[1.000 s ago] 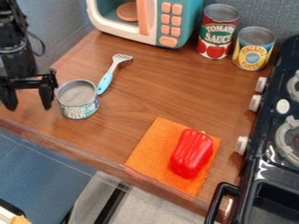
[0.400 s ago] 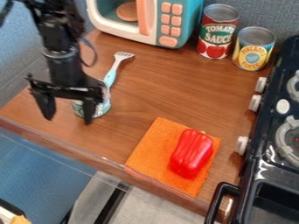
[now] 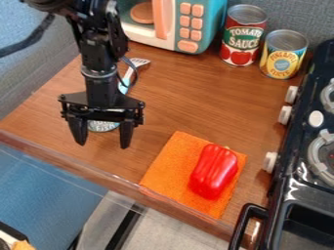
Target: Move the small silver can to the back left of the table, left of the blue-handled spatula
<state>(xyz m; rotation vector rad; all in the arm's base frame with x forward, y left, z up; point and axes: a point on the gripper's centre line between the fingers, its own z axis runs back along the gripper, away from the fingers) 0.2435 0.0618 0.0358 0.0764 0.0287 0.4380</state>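
I hang spread wide as the gripper (image 3: 103, 145), with nothing that I can see in my grasp, over the left part of the wooden counter (image 3: 173, 100). The short tuna can (image 3: 103, 127) sits behind me, partly covered by my body. If I swung low, I could knock it over or shove it toward the front edge (image 3: 85, 167), or drag against the blue-handled slotted turner (image 3: 124, 87). The red toy bell pepper (image 3: 214, 171) lies on the orange cloth (image 3: 166, 163), away from me. My own frame hides the can's top, and I cannot tell whether I touch it
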